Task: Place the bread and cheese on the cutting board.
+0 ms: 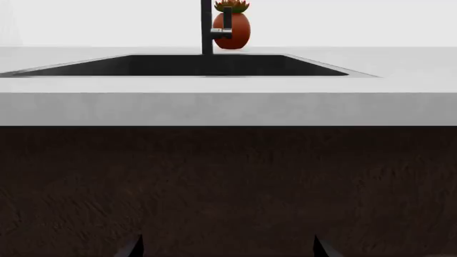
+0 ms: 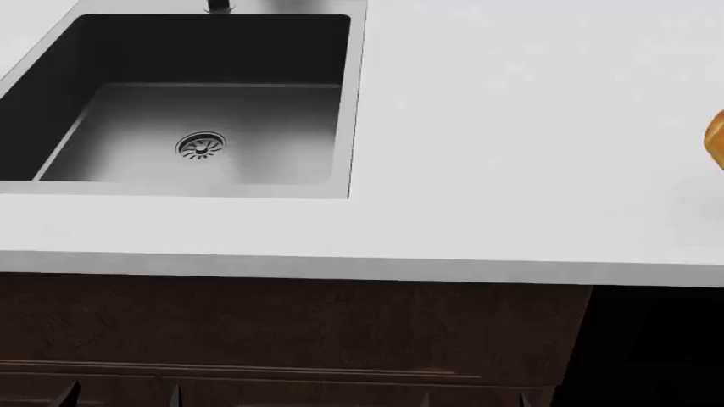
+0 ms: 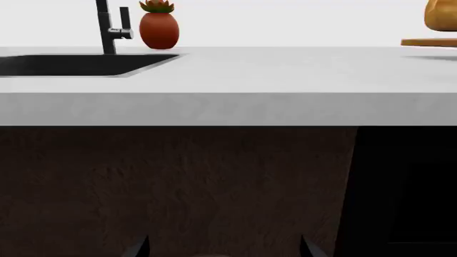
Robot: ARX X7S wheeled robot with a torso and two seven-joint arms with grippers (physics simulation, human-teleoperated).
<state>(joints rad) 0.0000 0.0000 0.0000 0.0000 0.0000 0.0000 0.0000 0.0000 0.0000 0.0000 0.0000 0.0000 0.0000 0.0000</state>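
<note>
Both grippers hang low before the dark cabinet front, below the counter (image 2: pixel 531 127) edge; only fingertip tips show, spread apart, holding nothing. The left gripper (image 1: pixel 227 249) faces the sink (image 2: pixel 68 93), the right gripper (image 3: pixel 222 249) the bare counter. Bread (image 3: pixel 442 15) appears to be apart from the board (image 3: pixel 431 43) at far right. Cheese unseen. Judged: nothing handled yet; ample open counter between sink and board.

Head camera looks steeply down on the white countertop (image 2: pixel 520 127) and sink (image 2: pixel 203 182). Both wrist cameras sit low before the dark cabinet front (image 1: pixel 228 187), facing level across the counter edge; both catch the faucet (image 1: pixel 207 27) and, probably, a potted plant (image 3: pixel 158 27).
</note>
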